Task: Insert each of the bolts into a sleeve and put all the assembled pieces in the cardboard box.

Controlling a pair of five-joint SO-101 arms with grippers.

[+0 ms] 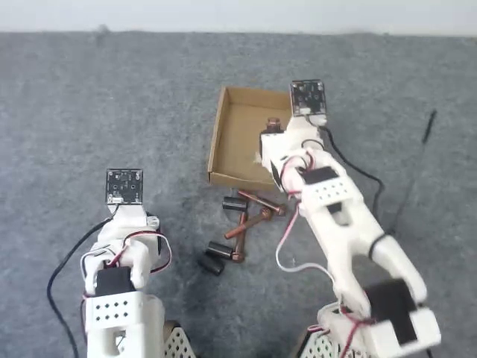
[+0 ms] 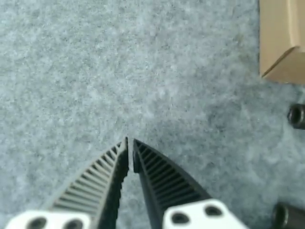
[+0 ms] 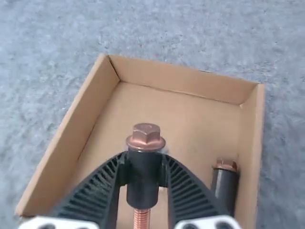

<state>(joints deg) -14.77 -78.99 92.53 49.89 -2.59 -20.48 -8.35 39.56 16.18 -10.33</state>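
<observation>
The right wrist view looks into the cardboard box (image 3: 181, 81), where an assembled piece (image 3: 225, 183) stands just beside one side wall. The high view adds the loose bolts (image 1: 257, 220) and loose sleeves (image 1: 218, 250), which lie on the grey counter (image 1: 112, 97) just outside the box's near wall, between the two arms. The right end effector (image 3: 143, 164) is clamped on a black sleeve (image 3: 142, 183) with a copper bolt (image 3: 145, 136) through it. It holds them over the box floor, apart from the walls. The left end effector (image 2: 130, 143) has its tips pressed together on nothing, over bare counter well apart from the box corner.
</observation>
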